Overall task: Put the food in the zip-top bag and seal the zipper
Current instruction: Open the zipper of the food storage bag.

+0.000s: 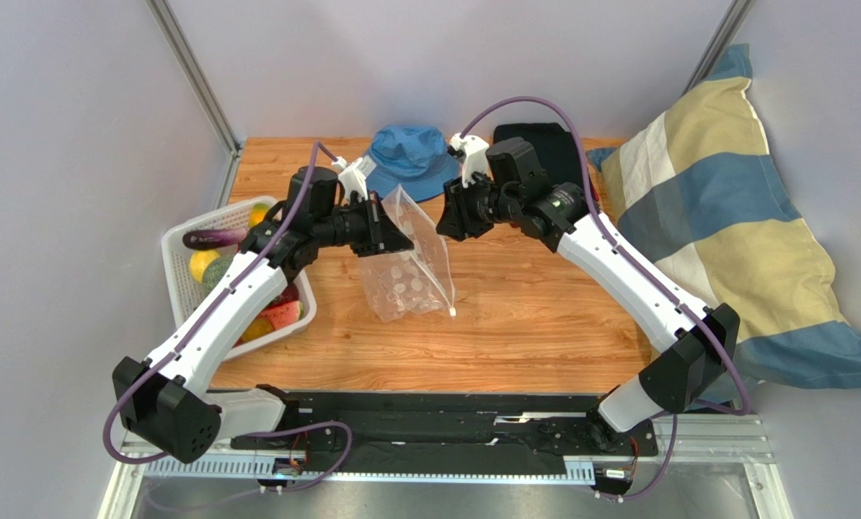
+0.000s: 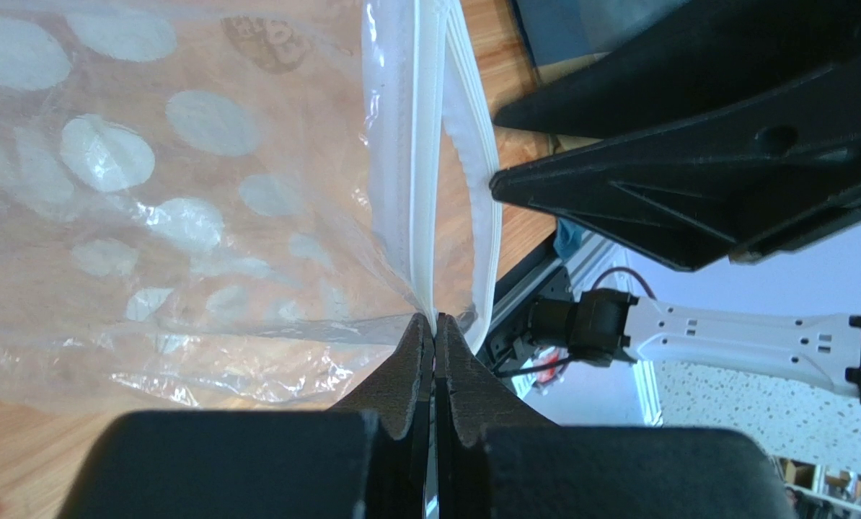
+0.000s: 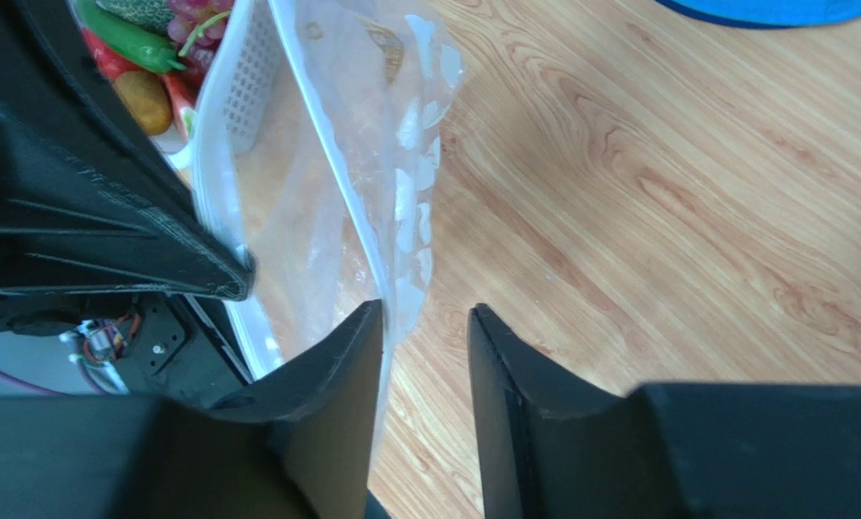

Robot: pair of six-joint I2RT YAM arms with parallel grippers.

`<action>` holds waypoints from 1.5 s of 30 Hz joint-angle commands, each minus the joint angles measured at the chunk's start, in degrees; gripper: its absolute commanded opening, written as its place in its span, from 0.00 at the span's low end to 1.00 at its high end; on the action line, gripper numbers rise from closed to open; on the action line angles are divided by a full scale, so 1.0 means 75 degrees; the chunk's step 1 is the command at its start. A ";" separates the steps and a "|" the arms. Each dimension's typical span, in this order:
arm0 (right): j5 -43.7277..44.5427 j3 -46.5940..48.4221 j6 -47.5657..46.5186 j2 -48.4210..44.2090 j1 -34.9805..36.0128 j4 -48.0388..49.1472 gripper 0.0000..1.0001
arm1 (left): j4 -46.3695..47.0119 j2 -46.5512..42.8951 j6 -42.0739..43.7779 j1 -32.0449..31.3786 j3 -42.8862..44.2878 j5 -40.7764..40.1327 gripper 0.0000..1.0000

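Right now the clear, white-dotted soft plastic zip-top bag hangs over the wooden table from the left gripper, pinched tight on its white zipper strip. The right gripper has its fingers narrowly apart at the free lip. It would do best to catch that single layer only, then spread the mouth.

Dotted zip-top bag between left pincer and right pincer
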 commanded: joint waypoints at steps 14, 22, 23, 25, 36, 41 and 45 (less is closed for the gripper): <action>-0.0028 -0.0523 -0.0447 -0.0171 0.0441 0.0273 0.43 | 0.0695 -0.0285 -0.0506 0.0292 0.0307 0.0757 0.00; -0.0271 -0.0477 -0.0284 -0.0557 -0.0764 -0.0523 0.00 | -0.1510 -0.0438 0.1768 0.1746 0.0588 0.1347 0.00; -0.0341 -0.0442 -0.0249 -0.0639 -0.0871 -0.0652 0.00 | -0.1925 -0.0438 0.2254 0.1863 0.0751 0.0973 0.00; -0.0540 -0.0407 -0.0225 -0.0838 -0.0966 -0.0945 0.00 | -0.2628 -0.0426 0.3307 0.1864 0.0776 -0.0432 0.00; -0.0951 -0.0852 0.0057 -0.0629 -0.0299 -0.0524 0.09 | -0.2199 0.0301 0.4578 0.1864 0.0495 -0.0497 0.00; -0.1351 -0.0699 0.0243 -0.0066 -0.0216 -0.0455 0.00 | -0.2046 0.0406 0.4907 0.1852 0.0167 -0.0692 0.00; -0.1127 -0.0641 0.0630 0.0238 -0.0192 -0.0279 0.00 | -0.1812 0.0290 0.5479 0.2040 0.0015 -0.0859 0.11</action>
